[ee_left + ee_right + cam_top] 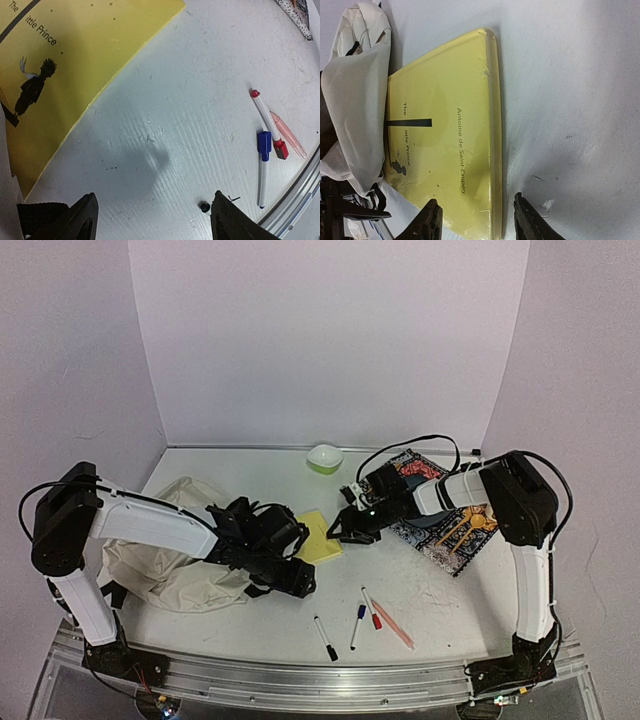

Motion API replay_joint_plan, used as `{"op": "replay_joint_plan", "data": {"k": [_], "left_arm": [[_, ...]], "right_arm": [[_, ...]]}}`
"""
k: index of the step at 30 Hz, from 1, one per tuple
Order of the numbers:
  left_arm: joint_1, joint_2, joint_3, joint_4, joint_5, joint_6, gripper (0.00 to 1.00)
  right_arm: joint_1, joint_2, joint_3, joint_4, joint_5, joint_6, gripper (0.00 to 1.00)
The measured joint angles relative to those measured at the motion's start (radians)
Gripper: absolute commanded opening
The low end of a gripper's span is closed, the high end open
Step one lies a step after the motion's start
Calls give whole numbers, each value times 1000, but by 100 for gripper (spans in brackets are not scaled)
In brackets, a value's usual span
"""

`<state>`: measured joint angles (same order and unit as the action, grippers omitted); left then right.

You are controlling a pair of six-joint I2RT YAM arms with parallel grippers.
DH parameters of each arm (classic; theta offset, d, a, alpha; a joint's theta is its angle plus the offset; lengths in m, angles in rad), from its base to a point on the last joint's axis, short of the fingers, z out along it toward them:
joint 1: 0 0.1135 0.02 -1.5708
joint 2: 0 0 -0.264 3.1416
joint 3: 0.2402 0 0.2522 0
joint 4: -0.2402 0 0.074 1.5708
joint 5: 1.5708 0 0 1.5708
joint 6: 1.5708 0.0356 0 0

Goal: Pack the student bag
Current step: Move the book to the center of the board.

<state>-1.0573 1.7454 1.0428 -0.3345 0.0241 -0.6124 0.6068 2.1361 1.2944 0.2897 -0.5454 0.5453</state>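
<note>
Student bag (160,568) lies slumped at the left edge of the desk (450,605), fabric overlapping one end of the yellow book (445,150). Left end effector (155,220) stands apart and empty. Right end effector (480,225) stands apart, straddling the book's edge.

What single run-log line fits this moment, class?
left gripper: open, empty | right gripper: open at yellow book | book end under student bag
</note>
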Motion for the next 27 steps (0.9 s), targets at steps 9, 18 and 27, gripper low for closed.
{"op": "replay_joint_plan", "data": {"k": [9, 18, 27], "left_arm": [[62, 28, 0, -37, -22, -48, 78], [134, 29, 6, -69, -105, -58, 81], [236, 82, 109, -103, -210, -31, 82]], "right_arm": [[5, 0, 6, -14, 16, -8, 51], [5, 0, 7, -15, 16, -19, 51], [5, 0, 9, -21, 17, -26, 52]]}}
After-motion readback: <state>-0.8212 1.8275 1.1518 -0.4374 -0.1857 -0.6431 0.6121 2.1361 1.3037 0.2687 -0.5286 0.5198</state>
